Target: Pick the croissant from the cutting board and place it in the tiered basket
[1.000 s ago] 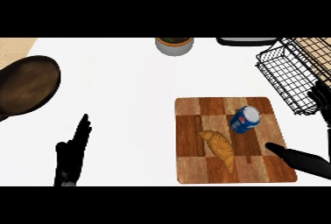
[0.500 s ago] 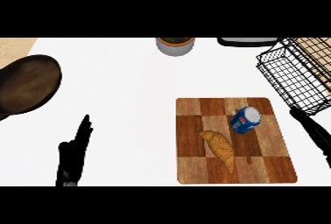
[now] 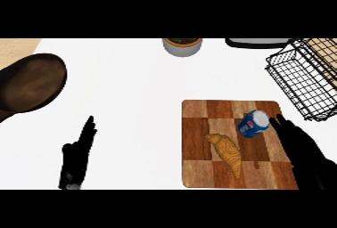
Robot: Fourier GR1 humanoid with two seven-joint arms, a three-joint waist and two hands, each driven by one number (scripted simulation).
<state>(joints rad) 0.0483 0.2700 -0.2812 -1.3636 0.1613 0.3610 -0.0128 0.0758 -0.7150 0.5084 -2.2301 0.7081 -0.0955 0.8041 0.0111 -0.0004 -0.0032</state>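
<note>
A golden-brown croissant [image 3: 227,153] lies on the checkered wooden cutting board [image 3: 197,133], lower middle of it. A blue soda can [image 3: 254,124] stands upright just above and right of the croissant. My right hand [image 3: 304,151] is open, fingers straight, over the board's right edge, its fingertips beside the can and right of the croissant, touching neither that I can see. The black wire tiered basket [image 3: 302,82] stands at the upper right. My left hand [image 3: 77,156] rests open at the lower left, fingers up.
A dark round wooden bowl or pan [image 3: 30,82] sits at the far left. A grey pot with dark contents [image 3: 182,46] stands at the top centre, and a dark tray edge [image 3: 256,42] shows beside it.
My right hand has swung in from the right edge and now lies along the board's right side, fingertips by the can. The croissant, can and left hand have not moved.
</note>
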